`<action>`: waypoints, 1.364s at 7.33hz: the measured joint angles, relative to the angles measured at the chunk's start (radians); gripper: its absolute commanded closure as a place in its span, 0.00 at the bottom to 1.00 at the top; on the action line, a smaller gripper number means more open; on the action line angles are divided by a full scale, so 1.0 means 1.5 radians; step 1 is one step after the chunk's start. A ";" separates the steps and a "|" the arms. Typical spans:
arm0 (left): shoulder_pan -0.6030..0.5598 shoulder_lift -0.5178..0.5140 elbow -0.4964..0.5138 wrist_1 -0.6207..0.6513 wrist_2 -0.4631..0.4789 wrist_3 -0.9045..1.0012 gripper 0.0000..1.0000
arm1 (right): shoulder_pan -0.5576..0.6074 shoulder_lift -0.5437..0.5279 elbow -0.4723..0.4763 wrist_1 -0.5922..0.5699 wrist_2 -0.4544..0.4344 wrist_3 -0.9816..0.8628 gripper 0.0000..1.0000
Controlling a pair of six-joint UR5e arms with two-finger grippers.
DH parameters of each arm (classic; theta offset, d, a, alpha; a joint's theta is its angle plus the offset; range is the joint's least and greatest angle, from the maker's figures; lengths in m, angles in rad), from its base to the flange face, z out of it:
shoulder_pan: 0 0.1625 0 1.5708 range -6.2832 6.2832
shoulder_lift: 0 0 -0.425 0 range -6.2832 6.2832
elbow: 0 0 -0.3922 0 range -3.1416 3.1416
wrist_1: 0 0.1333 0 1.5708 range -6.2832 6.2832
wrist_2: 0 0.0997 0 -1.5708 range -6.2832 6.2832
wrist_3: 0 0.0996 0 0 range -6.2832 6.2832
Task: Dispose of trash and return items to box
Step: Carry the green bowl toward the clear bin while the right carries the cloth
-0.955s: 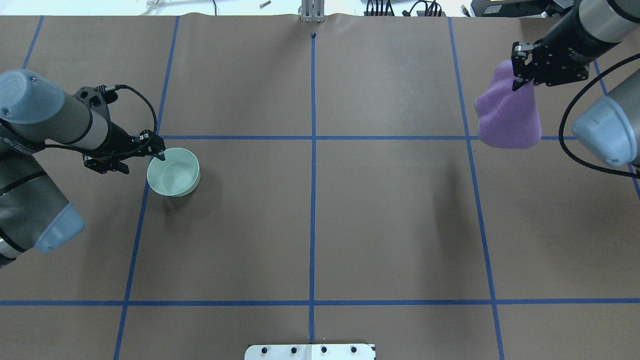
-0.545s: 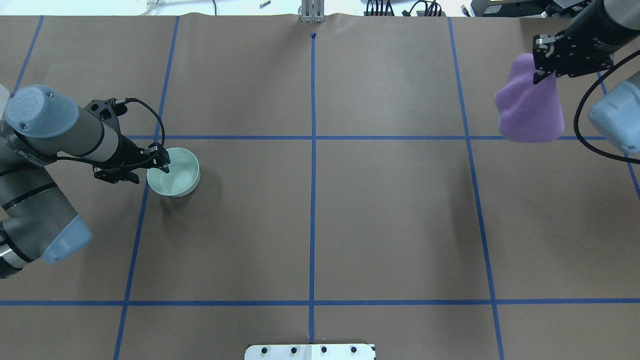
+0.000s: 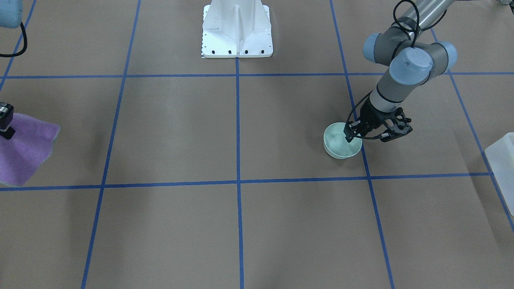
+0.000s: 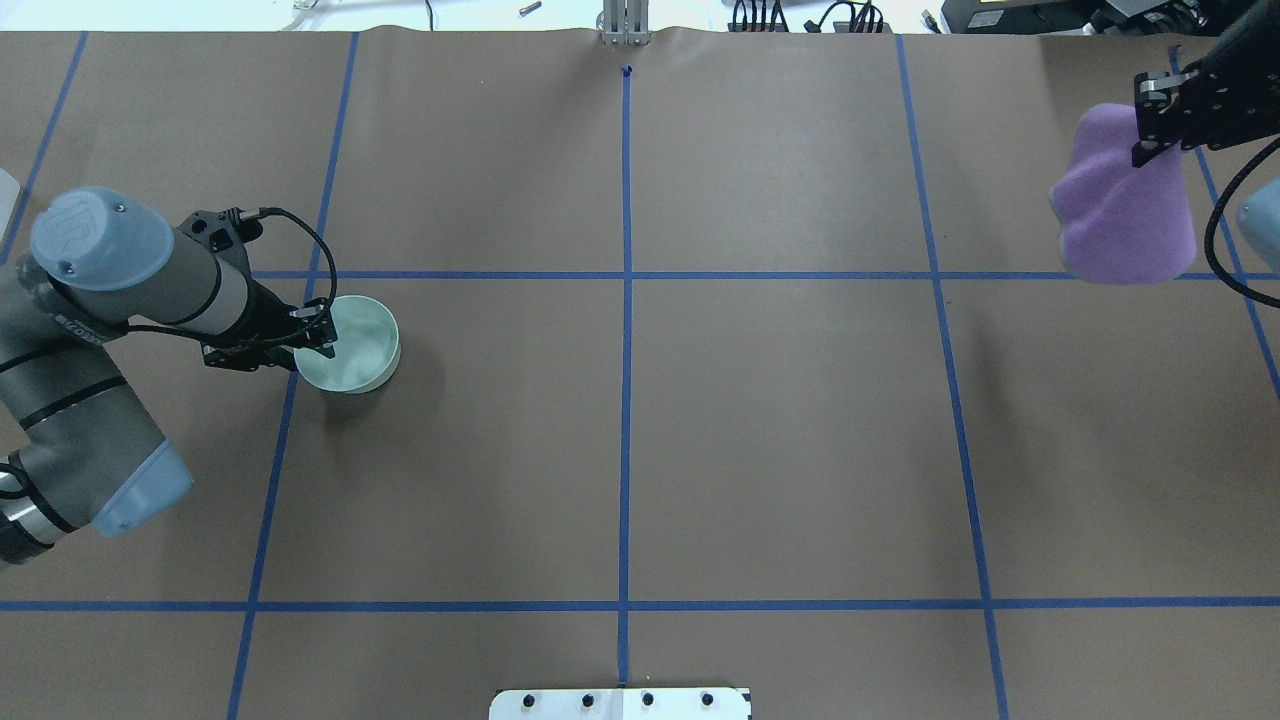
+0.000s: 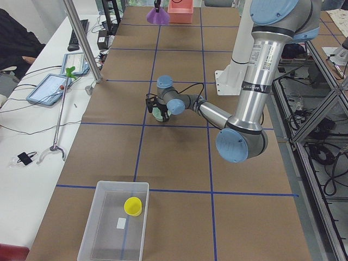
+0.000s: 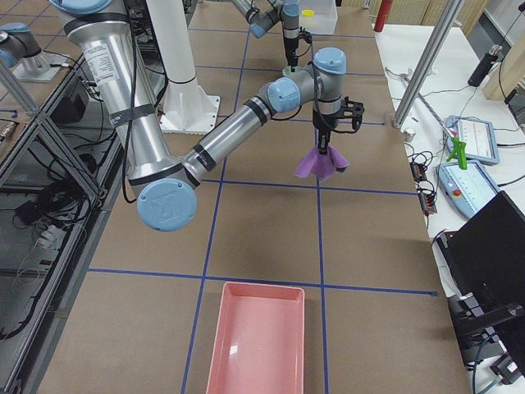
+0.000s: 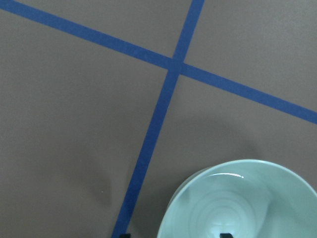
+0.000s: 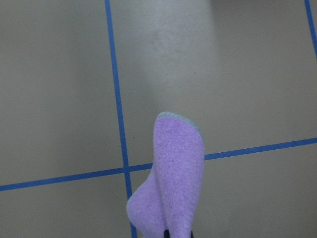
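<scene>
A pale green bowl (image 4: 350, 345) stands on the brown table, also in the front view (image 3: 339, 144) and the left wrist view (image 7: 242, 203). My left gripper (image 4: 318, 336) is open and straddles the bowl's near-left rim, one finger inside and one outside; it also shows in the front view (image 3: 350, 136). My right gripper (image 4: 1150, 120) is shut on a purple cloth (image 4: 1125, 225) that hangs above the table at the far right. The cloth also shows in the right wrist view (image 8: 173, 183), the front view (image 3: 24, 152) and the right side view (image 6: 321, 164).
A pink tray (image 6: 258, 336) lies at the table's right end. A clear bin (image 5: 114, 223) with a yellow cup (image 5: 132, 206) stands at the left end, its corner showing in the front view (image 3: 502, 160). Blue tape lines cross the table.
My left gripper has dropped lower onto the bowl's rim. My right arm has carried the purple cloth further right, toward the table's right edge.
</scene>
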 measured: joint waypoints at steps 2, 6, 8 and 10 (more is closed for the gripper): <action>0.000 0.003 0.004 -0.023 -0.002 -0.026 1.00 | 0.044 -0.045 0.002 0.000 0.000 -0.095 1.00; -0.062 -0.020 -0.027 -0.005 -0.105 -0.053 1.00 | 0.188 -0.181 -0.005 0.000 -0.004 -0.384 1.00; -0.118 -0.041 -0.027 0.037 -0.146 -0.039 1.00 | 0.259 -0.237 -0.020 0.000 -0.023 -0.503 1.00; -0.177 -0.075 -0.024 0.133 -0.154 0.048 1.00 | 0.322 -0.252 -0.103 0.017 -0.050 -0.621 1.00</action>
